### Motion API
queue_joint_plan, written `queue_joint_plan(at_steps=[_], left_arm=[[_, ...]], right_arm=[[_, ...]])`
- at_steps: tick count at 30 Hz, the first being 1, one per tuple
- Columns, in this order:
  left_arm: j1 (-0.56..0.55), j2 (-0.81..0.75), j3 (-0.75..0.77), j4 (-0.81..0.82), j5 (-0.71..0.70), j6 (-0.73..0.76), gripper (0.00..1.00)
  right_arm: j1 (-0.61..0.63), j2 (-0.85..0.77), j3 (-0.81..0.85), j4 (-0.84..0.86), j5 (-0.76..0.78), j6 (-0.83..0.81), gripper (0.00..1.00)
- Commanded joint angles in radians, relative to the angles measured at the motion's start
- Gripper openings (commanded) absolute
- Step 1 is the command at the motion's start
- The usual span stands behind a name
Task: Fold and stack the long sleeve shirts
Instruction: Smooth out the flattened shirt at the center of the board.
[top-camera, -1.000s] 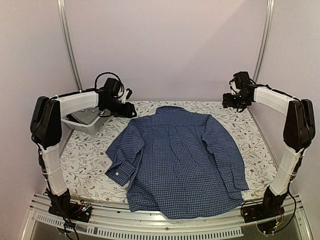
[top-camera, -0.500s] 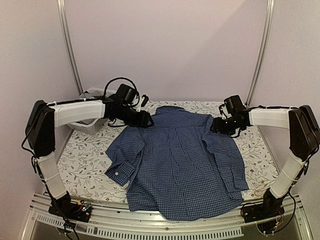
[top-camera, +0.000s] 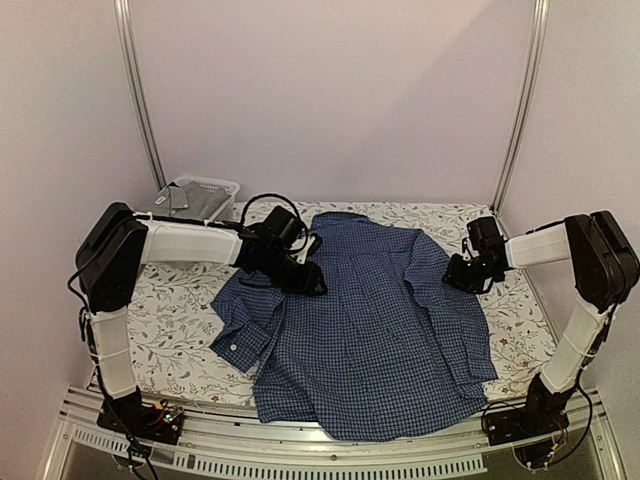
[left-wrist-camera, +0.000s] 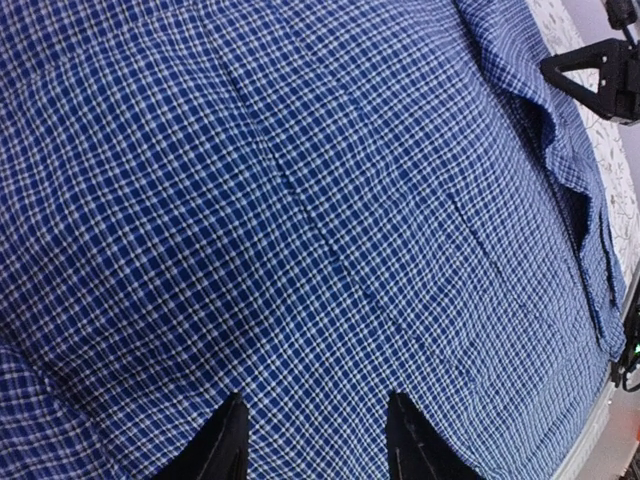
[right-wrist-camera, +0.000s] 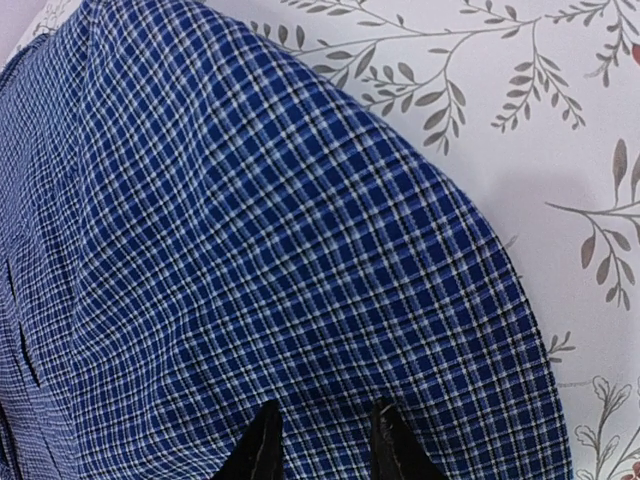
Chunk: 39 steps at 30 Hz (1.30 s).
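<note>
A dark blue shirt (top-camera: 365, 320) with fine light checks lies spread flat on the flowered table, collar at the back and left sleeve folded in. My left gripper (top-camera: 312, 280) is low over its upper back, left of the middle. In the left wrist view it (left-wrist-camera: 315, 425) is open, with the cloth (left-wrist-camera: 320, 200) flat between the fingers. My right gripper (top-camera: 458, 276) is low over the right sleeve. In the right wrist view it (right-wrist-camera: 325, 430) is open with a narrower gap over the sleeve cloth (right-wrist-camera: 250, 250). Grey cloth (top-camera: 195, 198) lies in the basket; I cannot tell whether it is the grey shirt.
A white mesh basket (top-camera: 222, 186) stands at the back left corner. The flowered table cover (top-camera: 170, 320) shows bare to the left and right of the shirt. The shirt's hem hangs near the table's front edge (top-camera: 360, 435). The right gripper also shows in the left wrist view (left-wrist-camera: 600, 75).
Both arms have swung in from the back corners and come down onto the shirt. The left arm has left the basket, which now shows except for its lower front. The shirt has not moved.
</note>
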Motion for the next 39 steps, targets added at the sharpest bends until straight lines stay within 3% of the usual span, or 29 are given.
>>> queue_joint_plan(at_steps=[1,12,19,26,30,34,39], left_arm=[[-0.020,-0.006,-0.034,0.041,0.005,-0.015,0.46],[-0.019,-0.062,-0.088,0.038,0.011,-0.006,0.46],[-0.005,-0.113,-0.104,0.019,-0.012,0.015,0.46],[0.057,-0.309,-0.285,0.103,-0.046,-0.065,0.46],[0.087,-0.430,-0.419,0.133,-0.092,-0.129,0.46],[0.107,-0.576,-0.551,0.147,-0.192,-0.208,0.47],[0.144,-0.725,-0.711,0.161,-0.294,-0.321,0.47]], right_arm=[[-0.027,0.038,-0.014,0.019,0.030,0.020,0.29],[-0.148,0.177,0.180,-0.143,0.097,-0.055,0.30],[-0.205,0.324,0.507,-0.311,0.227,-0.144,0.36],[-0.234,0.395,0.748,-0.481,0.281,-0.242,0.50],[-0.120,0.289,0.704,-0.499,0.275,-0.240,0.57],[-0.018,0.168,0.537,-0.459,0.236,-0.203,0.65],[0.025,0.064,0.350,-0.361,0.173,-0.113,0.66]])
